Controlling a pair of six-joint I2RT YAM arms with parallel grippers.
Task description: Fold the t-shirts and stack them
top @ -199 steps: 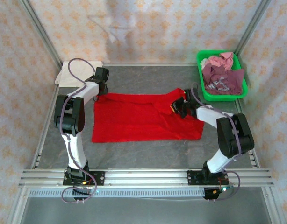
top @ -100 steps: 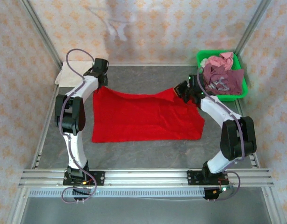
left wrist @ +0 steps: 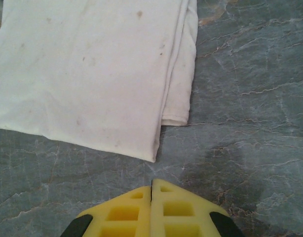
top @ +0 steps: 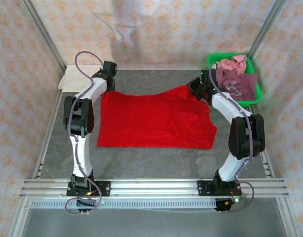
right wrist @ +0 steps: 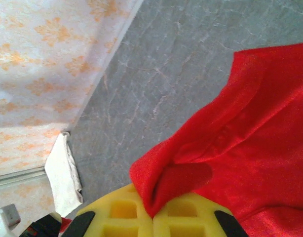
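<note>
A plain bright red t-shirt lies spread across the middle of the table. My left gripper is shut at its far left corner; in the left wrist view the yellow fingertips meet with no cloth showing between them. My right gripper is shut on the far right corner, and red cloth bunches out of its jaws. A folded cream-white t-shirt lies at the far left corner of the table, just beyond the left gripper.
A green basket at the far right holds a maroon t-shirt with pale print and a pink one. Patterned walls and metal frame posts close in the table. Bare grey tabletop runs along the far side.
Both grippers moved toward the far side, drawing the red t-shirt's far edge back. The right gripper went from over the cloth's middle right to the far right corner, unfolding and flattening it.
</note>
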